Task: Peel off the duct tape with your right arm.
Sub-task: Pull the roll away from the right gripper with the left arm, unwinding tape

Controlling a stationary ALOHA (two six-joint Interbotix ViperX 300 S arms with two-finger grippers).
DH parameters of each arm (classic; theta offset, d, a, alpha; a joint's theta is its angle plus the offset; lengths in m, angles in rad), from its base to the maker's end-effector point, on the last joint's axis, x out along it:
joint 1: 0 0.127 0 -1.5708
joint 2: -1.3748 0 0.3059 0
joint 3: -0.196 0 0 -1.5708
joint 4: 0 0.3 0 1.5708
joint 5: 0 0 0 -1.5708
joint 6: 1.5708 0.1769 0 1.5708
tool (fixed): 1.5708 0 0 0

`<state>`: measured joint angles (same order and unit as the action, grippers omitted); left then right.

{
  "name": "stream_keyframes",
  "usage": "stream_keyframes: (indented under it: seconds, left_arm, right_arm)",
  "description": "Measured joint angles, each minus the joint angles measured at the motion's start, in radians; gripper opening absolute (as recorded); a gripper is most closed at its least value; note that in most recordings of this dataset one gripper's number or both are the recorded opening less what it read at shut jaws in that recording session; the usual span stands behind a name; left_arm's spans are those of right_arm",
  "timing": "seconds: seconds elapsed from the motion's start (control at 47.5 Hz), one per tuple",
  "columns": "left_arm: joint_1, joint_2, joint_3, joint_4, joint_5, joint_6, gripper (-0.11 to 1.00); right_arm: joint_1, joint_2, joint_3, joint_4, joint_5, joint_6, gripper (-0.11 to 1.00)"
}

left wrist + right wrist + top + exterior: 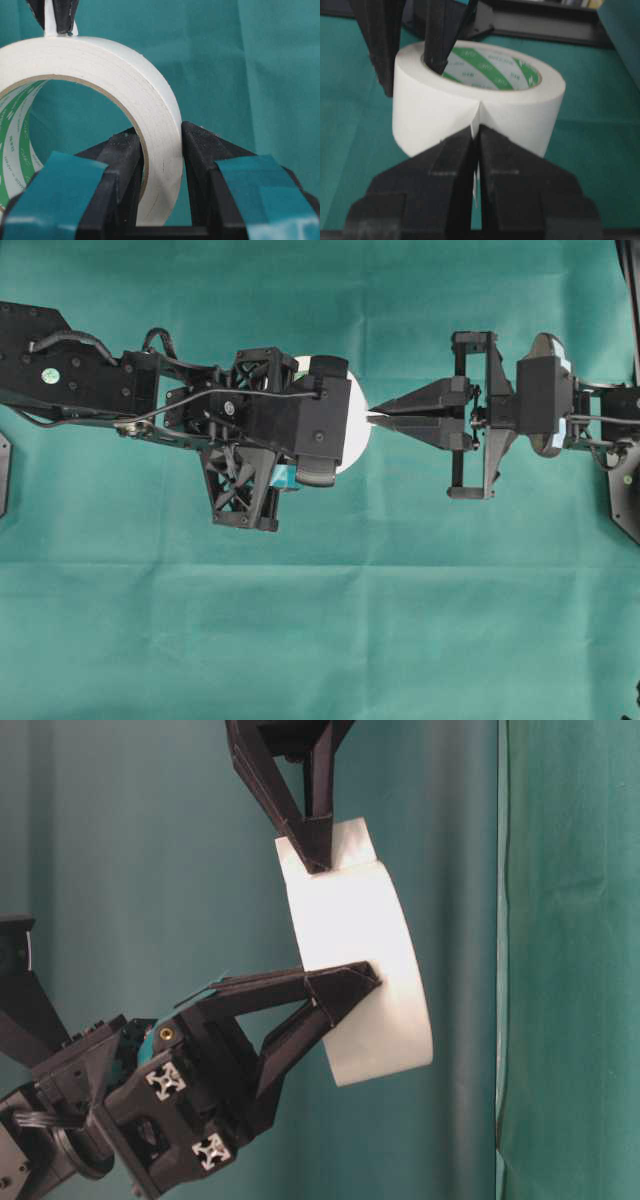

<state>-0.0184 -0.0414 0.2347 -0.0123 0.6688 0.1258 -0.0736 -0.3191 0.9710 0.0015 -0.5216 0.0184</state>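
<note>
Duct tape (485, 105), one roll, clamped by left claw (161, 165); right claw (476, 145) pinches its tab (345, 845).

Even bright light; soft shadows; right wrist view blurred.

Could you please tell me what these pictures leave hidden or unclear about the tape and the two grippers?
- Overhead: the left gripper covers most of the duct tape.
- Right wrist view: the right gripper covers most of the tab.
- Left wrist view: the tape's left side is cropped; the core print is unreadable.
</note>
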Motion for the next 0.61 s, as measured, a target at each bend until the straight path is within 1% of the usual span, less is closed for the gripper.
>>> stream_keyframes:
  seconds: [0.505,0.61]
  left_arm:
    - [-0.005,0.000,0.000,0.002,0.000,0.003,0.21]
    - [-0.018,0.000,0.000,0.006,0.006,0.046,0.21]
  right_arm:
    - [-0.009,-0.002,0.006,0.000,0.000,0.003,-0.10]
    - [-0.014,-0.003,0.008,-0.002,0.000,0.003,-0.10]
